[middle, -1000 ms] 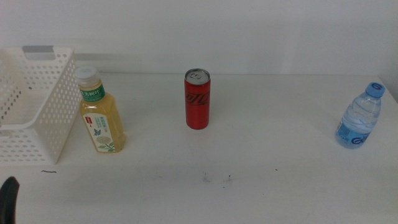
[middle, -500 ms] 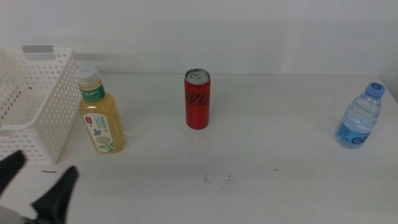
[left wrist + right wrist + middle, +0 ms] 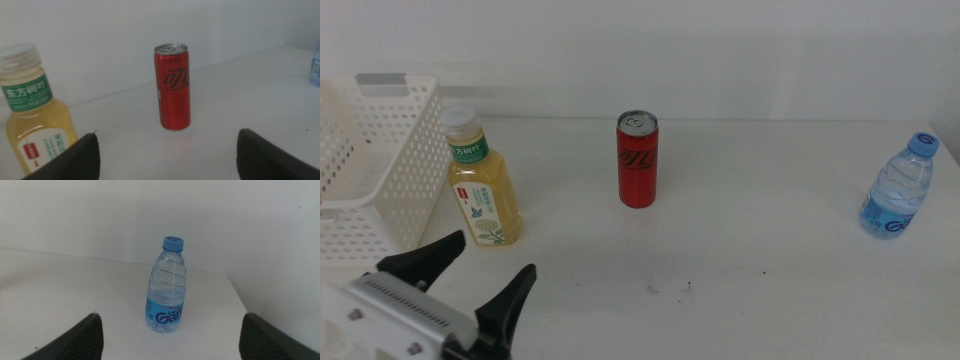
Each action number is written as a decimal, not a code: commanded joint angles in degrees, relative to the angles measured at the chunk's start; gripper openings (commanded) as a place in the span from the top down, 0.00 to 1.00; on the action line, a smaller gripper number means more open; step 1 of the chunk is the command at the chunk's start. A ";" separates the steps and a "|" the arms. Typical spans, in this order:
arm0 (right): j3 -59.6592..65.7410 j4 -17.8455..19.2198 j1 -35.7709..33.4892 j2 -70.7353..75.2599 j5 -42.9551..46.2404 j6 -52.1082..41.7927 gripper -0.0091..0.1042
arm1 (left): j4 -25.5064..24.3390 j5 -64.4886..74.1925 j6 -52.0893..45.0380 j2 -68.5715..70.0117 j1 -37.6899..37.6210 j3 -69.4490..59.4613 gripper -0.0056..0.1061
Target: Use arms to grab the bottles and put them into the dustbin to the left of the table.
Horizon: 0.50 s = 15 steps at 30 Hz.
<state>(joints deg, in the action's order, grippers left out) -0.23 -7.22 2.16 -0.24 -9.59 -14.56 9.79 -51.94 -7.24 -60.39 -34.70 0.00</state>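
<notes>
Left end effector (image 3: 475,275): I am seeing it coming in at the near left corner of the worktop (image 3: 740,250), jaws spread wide and holding nothing; a second ago only a dark tip was showing at that edge.
Tea bottle (image 3: 481,178): standing upright just beside the dustbin (image 3: 380,170), ahead of my left jaws; nothing lying between them.
Red can (image 3: 638,160): standing upright mid-worktop, well apart from both bottles; sitting where it was.
Water bottle (image 3: 900,186): standing upright near the right edge; unmoved.
Right end effector (image 3: 170,340): I am watching it facing the water bottle, jaws wide apart, empty; out of the middle view.
</notes>
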 commanded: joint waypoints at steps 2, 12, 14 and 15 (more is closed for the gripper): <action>0.23 0.41 0.18 0.24 0.60 -0.48 0.10 | 0.58 -10.04 0.65 -7.81 -0.54 0.00 0.11; 0.23 0.41 0.18 0.24 0.60 -0.48 0.10 | -0.21 -18.02 2.20 -20.35 -0.54 0.00 0.11; 0.23 0.41 0.18 0.24 0.60 -0.48 0.10 | -0.33 -18.02 2.79 -21.13 -0.54 0.00 0.11; 0.23 0.41 0.18 0.24 0.60 -0.48 0.10 | -0.45 -18.02 2.79 -21.13 -0.54 0.00 0.11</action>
<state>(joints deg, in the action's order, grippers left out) -0.23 -7.22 2.16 -0.24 -9.59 -14.56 9.47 -68.58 -5.68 -81.09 -34.81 0.14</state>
